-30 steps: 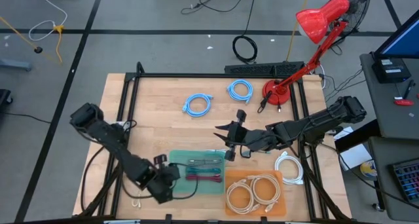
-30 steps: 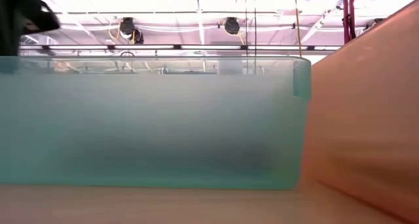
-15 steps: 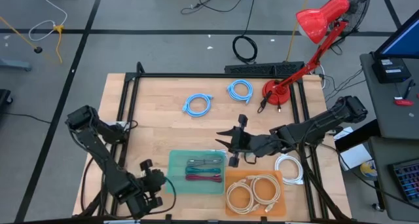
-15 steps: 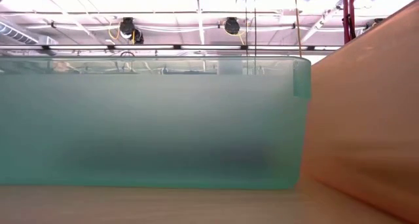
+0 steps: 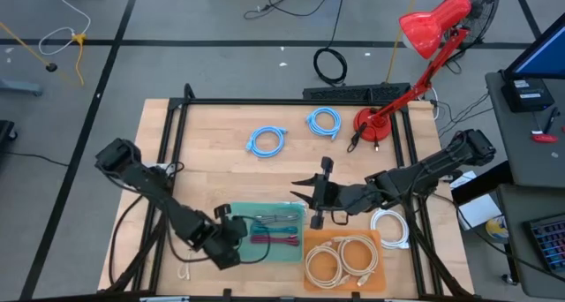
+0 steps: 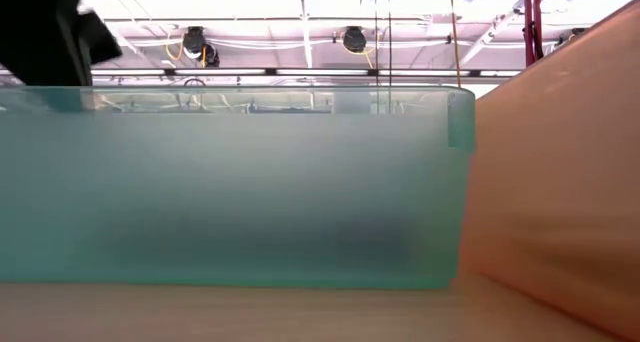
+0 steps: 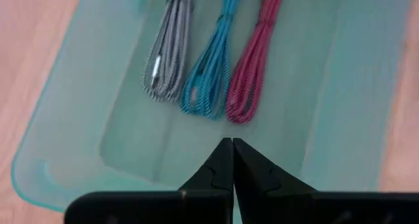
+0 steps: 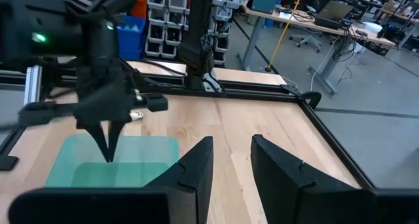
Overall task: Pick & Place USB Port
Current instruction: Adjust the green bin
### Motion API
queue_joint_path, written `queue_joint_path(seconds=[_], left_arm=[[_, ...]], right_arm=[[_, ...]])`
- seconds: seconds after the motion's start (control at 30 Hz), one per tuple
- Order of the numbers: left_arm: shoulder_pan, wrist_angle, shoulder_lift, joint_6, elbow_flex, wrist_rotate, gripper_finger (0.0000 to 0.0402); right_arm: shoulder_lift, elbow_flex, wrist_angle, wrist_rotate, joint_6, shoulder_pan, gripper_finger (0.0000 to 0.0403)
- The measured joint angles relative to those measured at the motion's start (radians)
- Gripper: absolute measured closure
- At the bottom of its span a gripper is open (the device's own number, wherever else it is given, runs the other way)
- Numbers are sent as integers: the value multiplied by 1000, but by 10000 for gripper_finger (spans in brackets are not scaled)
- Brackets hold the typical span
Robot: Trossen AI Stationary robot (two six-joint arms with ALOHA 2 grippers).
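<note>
Wooden tabletop [image 5: 221,152] framed by black rails fills the overhead view. On the left, the left arm reaches from the table's left edge toward the near side, its left gripper [image 5: 231,233] poised over the left end of a translucent teal tray [image 5: 238,215]; the fingertips [image 7: 226,160] are pressed together with nothing between them. Inside the tray three bundled USB cables lie side by side: a grey cable [image 7: 169,50], a blue cable [image 7: 213,60] and a red cable [image 7: 252,63]. In the level view the tray's frosted wall [image 6: 230,182] fills most of the picture. Just right of the tray sits an orange tray [image 5: 313,242] holding coiled beige cables [image 5: 342,258]. Above these, near the table's centre, the right arm stretches in from the right edge, its right gripper [image 5: 316,196] hovering with the fingers [image 8: 196,165] spread apart and empty. A white coiled cable [image 5: 390,224] lies on the wood to the right of the orange tray. At the far side lie two light blue coiled cables [image 5: 267,140], and a red desk lamp [image 5: 415,37] stands at the far right corner.
</note>
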Motion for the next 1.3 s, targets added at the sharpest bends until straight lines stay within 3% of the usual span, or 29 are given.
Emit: queue_joint_path(seconds=[0.33,0.83,1.3], left_arm=[[-31,196,0,-54,-122,236,400],[-176,335,0,-184,-145,287,401],[-286,349,0,-299,-145,271,401]], right_arm=[[0,0,1,0,0,0,310],[0,0,1,1,0,-2,309],[1,0,1,1,0,-6,310]])
